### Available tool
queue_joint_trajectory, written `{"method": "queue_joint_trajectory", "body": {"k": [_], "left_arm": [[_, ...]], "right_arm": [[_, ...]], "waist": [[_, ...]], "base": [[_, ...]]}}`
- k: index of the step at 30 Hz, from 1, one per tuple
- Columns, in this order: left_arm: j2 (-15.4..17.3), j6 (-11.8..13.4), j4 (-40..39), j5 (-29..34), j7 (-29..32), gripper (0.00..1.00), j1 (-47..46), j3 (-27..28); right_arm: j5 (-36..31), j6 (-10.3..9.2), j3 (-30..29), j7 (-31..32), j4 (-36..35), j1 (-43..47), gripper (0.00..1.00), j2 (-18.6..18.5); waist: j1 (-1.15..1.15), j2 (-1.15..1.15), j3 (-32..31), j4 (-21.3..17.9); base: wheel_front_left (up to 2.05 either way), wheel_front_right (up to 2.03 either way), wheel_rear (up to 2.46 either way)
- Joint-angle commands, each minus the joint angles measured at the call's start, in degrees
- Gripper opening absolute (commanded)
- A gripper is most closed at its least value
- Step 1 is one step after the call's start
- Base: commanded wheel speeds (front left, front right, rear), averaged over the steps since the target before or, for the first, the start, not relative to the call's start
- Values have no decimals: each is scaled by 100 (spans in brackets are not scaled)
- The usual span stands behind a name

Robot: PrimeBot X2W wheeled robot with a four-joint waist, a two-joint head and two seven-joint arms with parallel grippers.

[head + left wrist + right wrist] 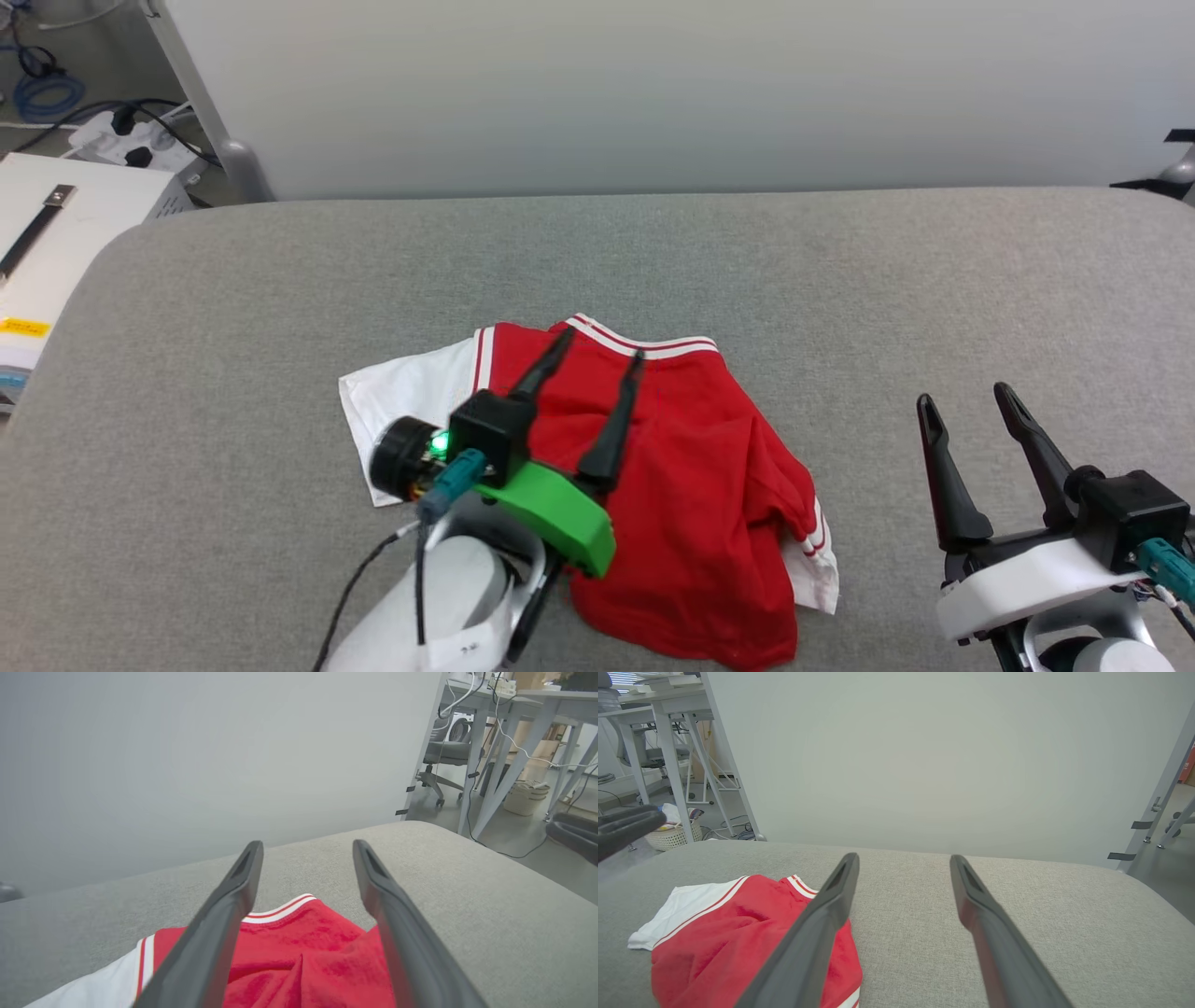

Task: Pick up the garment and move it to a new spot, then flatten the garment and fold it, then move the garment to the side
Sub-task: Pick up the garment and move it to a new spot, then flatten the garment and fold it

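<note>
The garment lies rumpled on the grey surface, around the middle, toward the near edge. The left end effector is over it, released, nothing between its fingers. The right end effector, also released, sits well to the right.

soft red cloth garment on coarse grey woven surface; matt dark plastic fingers.

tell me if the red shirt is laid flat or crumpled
Crumpled, not flat: the shirt lies bunched on the grey surface, red body creased, one white sleeve spread, the other tucked under.
</note>
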Motion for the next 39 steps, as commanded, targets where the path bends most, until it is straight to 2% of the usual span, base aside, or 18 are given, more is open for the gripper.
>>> {"method": "queue_joint_trajectory", "body": {"k": [1,8,16,23,32,34,39], "left_arm": [[120,139,-76,63,-66,100,145,146],[519,588,-351,-43,-182,100,608,981],[939,738,-440,-248,-196,100,1308,1657],[1102,812,-557,-342,-110,100,1756,1722],[1135,831,-696,-329,-30,100,1801,1636],[1138,835,-718,-326,-21,100,1777,1627],[1107,827,-780,-293,-30,100,1628,1589]], "right_arm": [[-2,-4,4,32,-3,89,100,-13],[11,-4,-15,104,3,269,100,-9],[16,-4,-64,174,29,488,100,5],[-18,-4,-135,267,-32,665,100,-14],[53,-4,-382,439,-82,772,100,-9],[205,-4,-576,621,27,809,100,35],[418,-4,-939,1351,450,875,100,-203]], "waist": [[0,0,-147,117],[0,0,-282,181],[0,0,-413,138],[0,0,-479,113],[0,0,-443,137],[0,0,-404,140],[0,0,-221,254]], "base": [[0,0,0],[0,0,0],[0,0,0],[0,0,0],[0,0,0],[0,0,0],[0,0,0]]}}
